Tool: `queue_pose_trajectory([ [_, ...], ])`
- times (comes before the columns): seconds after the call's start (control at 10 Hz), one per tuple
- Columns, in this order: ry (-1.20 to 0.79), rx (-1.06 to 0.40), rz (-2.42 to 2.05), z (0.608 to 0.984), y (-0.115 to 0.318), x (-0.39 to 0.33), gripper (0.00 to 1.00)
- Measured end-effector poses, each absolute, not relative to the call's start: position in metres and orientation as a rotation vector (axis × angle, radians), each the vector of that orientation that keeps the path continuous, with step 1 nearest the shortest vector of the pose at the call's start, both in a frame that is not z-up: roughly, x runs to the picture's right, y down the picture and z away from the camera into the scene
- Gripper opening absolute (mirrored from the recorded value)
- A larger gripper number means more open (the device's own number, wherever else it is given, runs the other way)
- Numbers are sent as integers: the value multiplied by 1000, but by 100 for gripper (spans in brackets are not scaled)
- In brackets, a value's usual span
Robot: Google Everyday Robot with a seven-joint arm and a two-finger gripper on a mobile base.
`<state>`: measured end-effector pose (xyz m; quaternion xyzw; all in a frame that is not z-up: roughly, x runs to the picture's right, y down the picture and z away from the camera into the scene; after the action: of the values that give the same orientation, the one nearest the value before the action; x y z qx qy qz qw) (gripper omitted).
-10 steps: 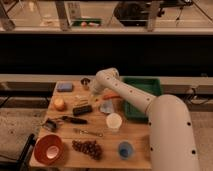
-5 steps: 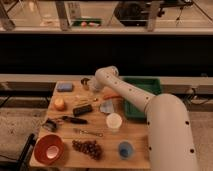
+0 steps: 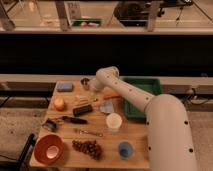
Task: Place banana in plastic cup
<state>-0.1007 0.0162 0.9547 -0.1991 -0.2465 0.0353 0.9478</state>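
The banana [image 3: 81,100], a small pale-yellow slim piece, lies on the wooden table [image 3: 135,135] just behind the dark oblong block [image 3: 82,109]. A whitish cup [image 3: 114,122] stands upright mid-table, and a blue cup [image 3: 125,149] stands near the front edge. My gripper [image 3: 86,83] is at the end of the white arm [image 3: 127,92], low over the table's back edge. It is behind the banana and apart from it, and nothing shows in it.
A blue sponge [image 3: 64,87] lies back left and a round orange fruit [image 3: 59,103] lies left. Also here are an orange-red stick [image 3: 111,97], a grey-blue cloth [image 3: 106,106], a green tray [image 3: 142,95], a red bowl [image 3: 48,149], grapes [image 3: 87,147] and a black tool [image 3: 70,120].
The arm's elbow has shifted slightly and the gripper stays near the table's back edge. The banana and the cups have not moved.
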Motion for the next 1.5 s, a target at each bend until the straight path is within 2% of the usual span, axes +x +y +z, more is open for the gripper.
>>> queue_pose_trajectory([
  [0.2, -504, -418, 87, 958, 23, -99, 75],
  [0.9, -533, -482, 114, 967, 41, -103, 73],
  [1.5, -588, -558, 138, 974, 52, -110, 38],
])
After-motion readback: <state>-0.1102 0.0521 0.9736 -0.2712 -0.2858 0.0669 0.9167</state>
